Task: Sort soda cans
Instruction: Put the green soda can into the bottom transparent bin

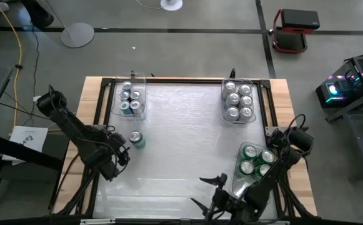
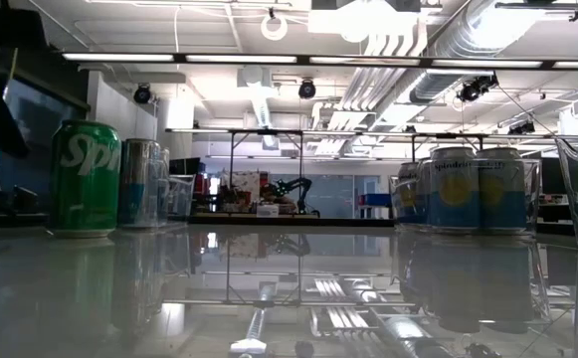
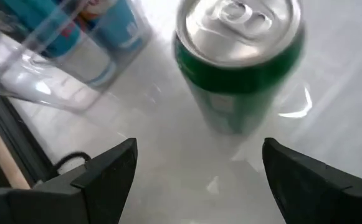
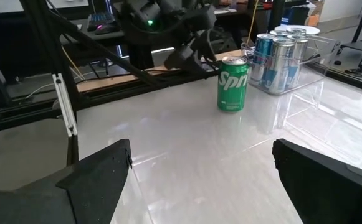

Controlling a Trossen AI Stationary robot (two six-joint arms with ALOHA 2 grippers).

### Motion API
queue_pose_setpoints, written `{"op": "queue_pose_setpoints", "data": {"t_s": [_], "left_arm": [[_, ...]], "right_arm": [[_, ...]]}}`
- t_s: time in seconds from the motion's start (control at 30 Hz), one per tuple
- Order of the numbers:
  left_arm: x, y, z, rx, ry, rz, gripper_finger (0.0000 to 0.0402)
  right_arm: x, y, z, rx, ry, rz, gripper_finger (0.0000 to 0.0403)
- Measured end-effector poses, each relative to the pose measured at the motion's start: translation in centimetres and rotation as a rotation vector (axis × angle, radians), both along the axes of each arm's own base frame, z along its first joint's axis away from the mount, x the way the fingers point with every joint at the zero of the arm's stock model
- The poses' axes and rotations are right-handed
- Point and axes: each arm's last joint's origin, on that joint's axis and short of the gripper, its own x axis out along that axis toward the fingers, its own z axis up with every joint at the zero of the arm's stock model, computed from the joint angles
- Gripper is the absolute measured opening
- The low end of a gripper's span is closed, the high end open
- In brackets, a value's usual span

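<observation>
Your left end effector [image 1: 124, 152] is wide open and empty, just left of a lone upright green can [image 1: 137, 139] on the table [image 1: 181, 156]. Your right end effector [image 1: 207, 190], also open and empty, waits near the front edge.

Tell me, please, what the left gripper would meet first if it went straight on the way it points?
Most likely the upright green metal soda can; the open left gripper frames it, nothing between them.
</observation>
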Motion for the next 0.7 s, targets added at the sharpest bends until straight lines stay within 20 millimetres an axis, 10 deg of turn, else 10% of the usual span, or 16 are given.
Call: {"op": "queue_pose_setpoints", "data": {"t_s": [0.33,0.7], "left_arm": [[0.6,-1.5,0.1,-0.007,-0.334,0.050,0.0323],[1.0,-0.5,-1.4,0.104,-0.066,0.150,0.0323]], "right_arm": [[0.0,0.0,0.0,0.006,-0.003,-0.004,0.0380],[0.0,0.0,0.0,0.010,-0.004,-0.004,0.0380]]}}
